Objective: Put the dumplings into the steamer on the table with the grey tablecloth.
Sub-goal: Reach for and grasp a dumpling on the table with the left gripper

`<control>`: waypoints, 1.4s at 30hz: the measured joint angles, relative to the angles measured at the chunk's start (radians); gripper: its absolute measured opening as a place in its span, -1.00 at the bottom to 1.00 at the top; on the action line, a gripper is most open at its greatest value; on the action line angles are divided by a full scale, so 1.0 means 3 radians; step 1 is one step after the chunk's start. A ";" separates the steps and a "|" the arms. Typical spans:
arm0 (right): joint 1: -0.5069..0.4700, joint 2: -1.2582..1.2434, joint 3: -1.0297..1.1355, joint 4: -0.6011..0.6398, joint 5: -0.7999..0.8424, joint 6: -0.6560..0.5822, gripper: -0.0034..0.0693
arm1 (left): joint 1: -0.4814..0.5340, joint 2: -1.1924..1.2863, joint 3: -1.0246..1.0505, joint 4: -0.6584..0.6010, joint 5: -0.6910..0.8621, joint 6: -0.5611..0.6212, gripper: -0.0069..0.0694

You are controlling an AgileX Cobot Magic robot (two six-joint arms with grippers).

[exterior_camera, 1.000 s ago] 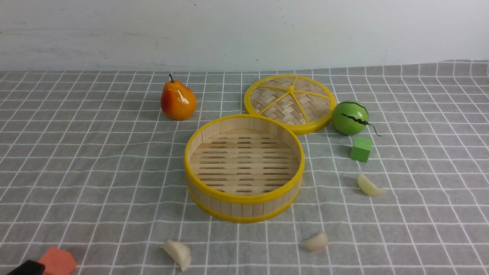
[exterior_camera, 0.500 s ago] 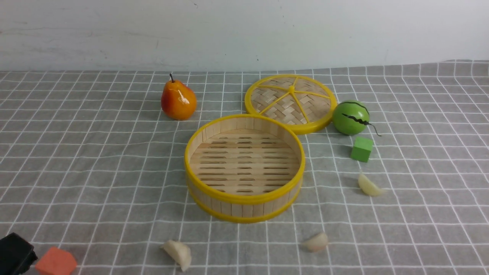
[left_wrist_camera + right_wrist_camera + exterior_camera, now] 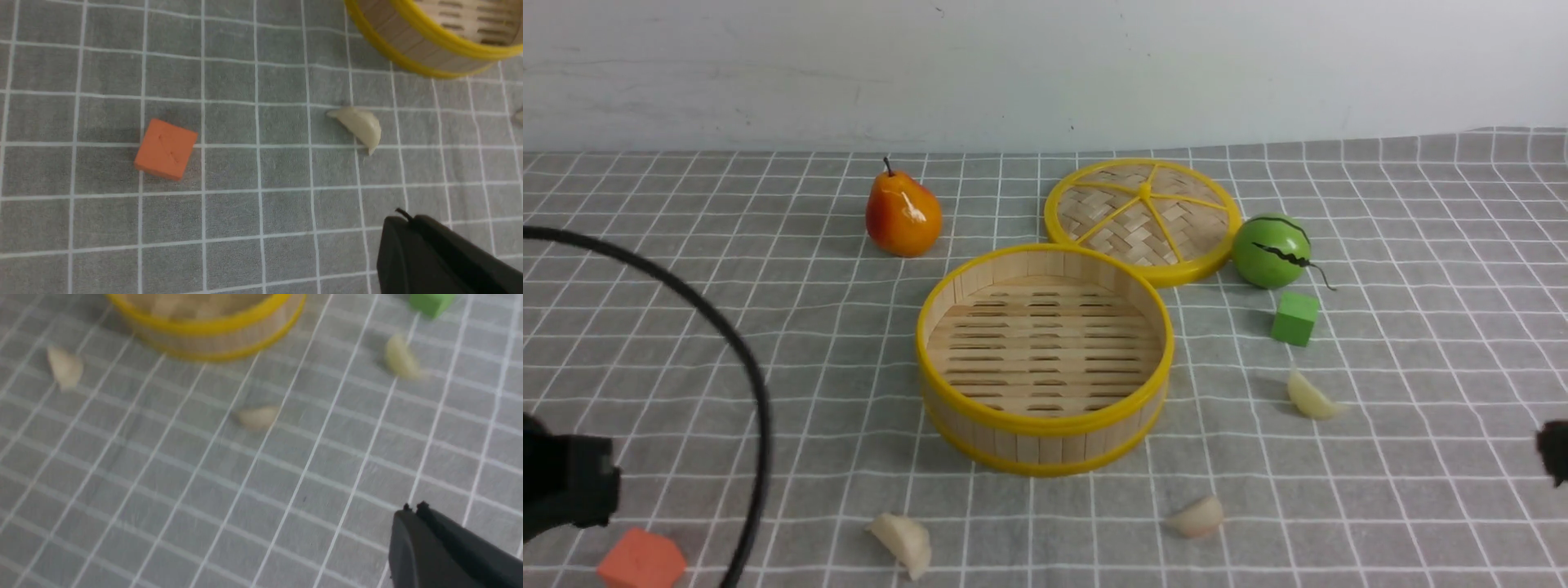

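you see a grey tablecloth (image 3: 686, 269) gridded white, a yellow-rimmed bamboo steamer (image 3: 1045, 359), cream dumplings (image 3: 903, 539), a green cube (image 3: 1294, 318), an orange block (image 3: 640, 562).

A white painted wall (image 3: 1045, 73) fills the back of the front view, matt, with faint grey smudges and hairline marks toward its left side. Its foot meets the far edge of the table (image 3: 1462, 506), which is wholly covered by the grey tablecloth (image 3: 686, 245) with thin white grid lines, slightly wrinkled and raised a little at the far right. The light is soft and even
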 joint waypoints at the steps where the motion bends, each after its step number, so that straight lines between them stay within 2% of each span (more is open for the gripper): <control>1: 0.0090 0.0140 -0.0066 -0.0063 0.0116 0.0000 -0.96 | -0.0154 0.0148 -0.0060 0.0056 0.0000 0.0000 -0.86; 3: 0.0287 0.0371 -0.0170 -0.0145 0.0263 0.0000 -0.96 | -0.0474 0.0442 -0.0160 0.0180 -0.0003 -0.0010 -0.86; 5: 0.0367 0.0462 -0.0209 -0.0161 0.0293 0.0000 -0.96 | -0.0654 0.0619 -0.0211 0.0254 -0.0017 -0.0067 -0.86; 7: 0.0520 0.0622 -0.0278 -0.0191 0.0285 0.0000 -0.96 | -0.0932 0.0976 -0.0307 0.0410 -0.0090 -0.0295 -0.84; 10: 0.0580 0.0723 -0.0305 -0.0191 0.0241 0.0000 -0.96 | -0.1176 0.1381 -0.0405 0.0556 -0.0200 -0.0616 -0.67; 15: 0.0585 0.0742 -0.0306 -0.0194 0.0154 0.0000 -0.95 | -0.1345 0.1929 -0.0474 0.0596 -0.0434 -0.0981 -0.05; 17: 0.0585 0.0742 -0.0306 -0.0194 0.0122 0.0000 -0.95 | -0.1367 0.2147 -0.0474 0.0600 -0.0590 -0.1165 0.28; 18: 0.0585 0.0742 -0.0306 -0.0194 0.0122 0.0000 -0.95 | -0.1367 0.2165 -0.0474 0.0604 -0.0621 -0.1182 0.33; 20: 0.0585 0.0742 -0.0306 -0.0194 0.0102 0.0000 -0.95 | -0.1375 0.2388 -0.0481 0.0659 -0.0826 -0.1418 0.62; 23: 0.0585 0.0742 -0.0306 -0.0194 0.0071 0.0000 -0.95 | -0.1375 0.2615 -0.0481 0.0750 -0.1038 -0.1690 0.75; 26: 0.0585 0.0742 -0.0306 -0.0194 0.0050 0.0000 -0.94 | -0.1375 0.2801 -0.0487 0.0796 -0.1214 -0.1886 0.71; 29: 0.0585 0.0742 -0.0306 -0.0194 0.0050 0.0000 -0.94 | -0.1375 0.2891 -0.0491 0.0800 -0.1308 -0.1958 0.51; 34: 0.0585 0.0742 -0.0306 -0.0194 0.0049 0.0000 -0.92 | -0.1376 0.2896 -0.0491 0.0803 -0.1315 -0.1981 -0.23; 38: 0.0585 0.0742 -0.0306 -0.0194 0.0049 0.0000 -0.91 | -0.1376 0.2761 -0.0496 0.0803 -0.1249 -0.1945 -0.22; 42: 0.0585 0.0742 -0.0306 -0.0194 0.0046 0.0000 -0.91 | -0.1376 0.2484 -0.0736 0.0803 -0.0999 -0.1722 -0.22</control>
